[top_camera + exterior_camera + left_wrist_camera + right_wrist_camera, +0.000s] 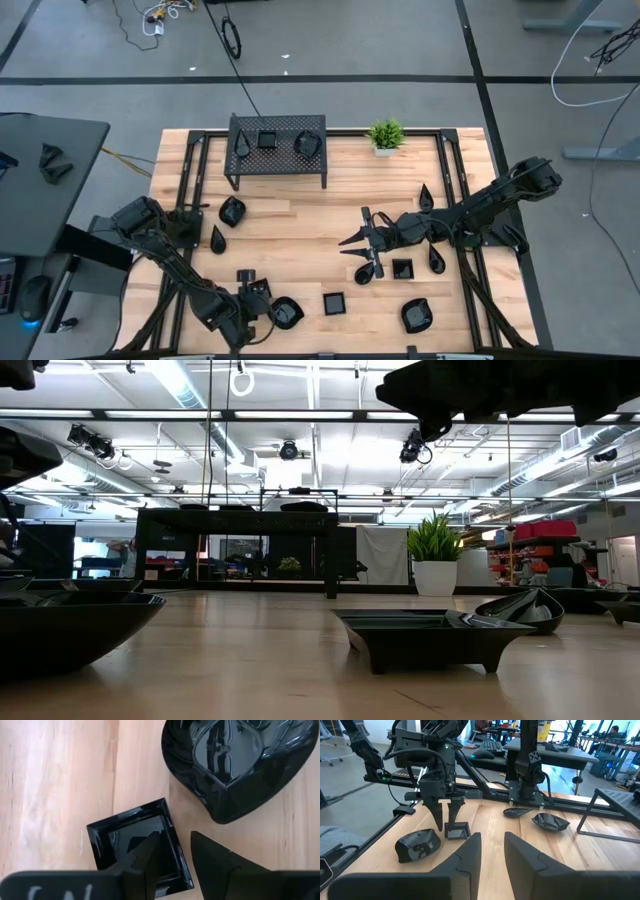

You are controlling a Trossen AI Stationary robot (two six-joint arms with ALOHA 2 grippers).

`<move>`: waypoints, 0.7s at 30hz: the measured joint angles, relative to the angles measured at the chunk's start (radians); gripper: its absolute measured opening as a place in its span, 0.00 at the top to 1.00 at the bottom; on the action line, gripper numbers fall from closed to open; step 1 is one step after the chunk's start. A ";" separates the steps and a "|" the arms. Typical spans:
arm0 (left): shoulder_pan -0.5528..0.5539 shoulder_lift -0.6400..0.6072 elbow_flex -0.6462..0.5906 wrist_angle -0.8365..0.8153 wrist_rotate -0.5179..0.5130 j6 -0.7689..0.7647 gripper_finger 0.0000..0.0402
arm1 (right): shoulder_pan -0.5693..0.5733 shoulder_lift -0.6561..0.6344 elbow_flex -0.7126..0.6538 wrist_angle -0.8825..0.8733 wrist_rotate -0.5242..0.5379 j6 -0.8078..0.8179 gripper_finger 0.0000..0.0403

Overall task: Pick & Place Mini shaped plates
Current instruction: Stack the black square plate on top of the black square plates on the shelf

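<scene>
Now, left end effector [172, 842]: low over the near left part of the table [300, 225], fingers spread and pointing down, astride one rim of a small square plate [125, 837]; one finger sits over the plate's hollow, the other outside it over bare wood; whether either finger touches the rim cannot be told
Square plate: flat on the wood, just beside a larger rounded plate [240, 765], the two apart by a narrow strip of table
Right end effector [492, 840]: above the middle of the table, right of centre, fingers apart with nothing between them
Other mini shaped plates: scattered on the table, among them a square plate at the near edge [333, 303], a rounded one to its right [417, 316] and a teardrop plate on the left [218, 240]
Rack [278, 125]: at the far edge, carrying three plates
Potted plant [385, 133]: just right of the rack
</scene>
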 joint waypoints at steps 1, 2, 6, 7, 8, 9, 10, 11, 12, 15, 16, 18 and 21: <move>0.000 0.000 0.000 -0.001 0.001 0.002 0.72 | 0.000 0.000 0.000 -0.003 0.000 0.000 0.79; 0.000 0.001 0.000 -0.002 0.002 0.004 0.72 | 0.000 0.000 0.000 -0.003 0.000 0.000 0.79; 0.000 0.006 0.000 -0.008 0.004 0.006 0.77 | 0.000 0.000 0.000 -0.003 0.000 0.000 0.79; 0.000 0.006 0.000 -0.008 0.007 0.005 0.78 | 0.000 0.000 0.000 -0.003 0.000 0.000 0.79; 0.003 0.009 0.000 -0.011 0.008 0.006 0.80 | 0.000 0.000 0.000 -0.003 0.000 0.000 0.79; 0.004 0.011 0.000 -0.017 0.011 0.006 0.82 | 0.000 0.000 0.000 -0.003 0.000 0.000 0.79; 0.004 0.011 0.000 -0.025 0.010 0.006 0.83 | 0.000 0.000 0.000 -0.003 0.000 0.000 0.79; 0.005 0.011 0.000 -0.025 0.011 0.006 0.85 | 0.000 0.000 0.000 -0.003 0.000 0.000 0.79; 0.005 0.011 0.000 -0.023 0.012 0.006 0.87 | 0.000 0.000 0.000 -0.003 0.000 0.000 0.79; 0.006 0.011 0.000 -0.024 0.013 0.006 0.92 | 0.000 0.000 0.000 -0.004 0.000 0.000 0.79; 0.006 0.011 0.000 -0.024 0.011 0.006 0.94 | 0.000 0.000 0.000 -0.005 0.000 0.000 0.79; 0.006 0.010 0.000 -0.025 0.008 0.006 0.97 | 0.000 0.000 0.000 -0.006 0.000 0.000 0.79; 0.006 0.008 0.000 -0.024 -0.004 0.006 0.99 | 0.000 0.000 0.000 -0.008 0.000 0.000 0.79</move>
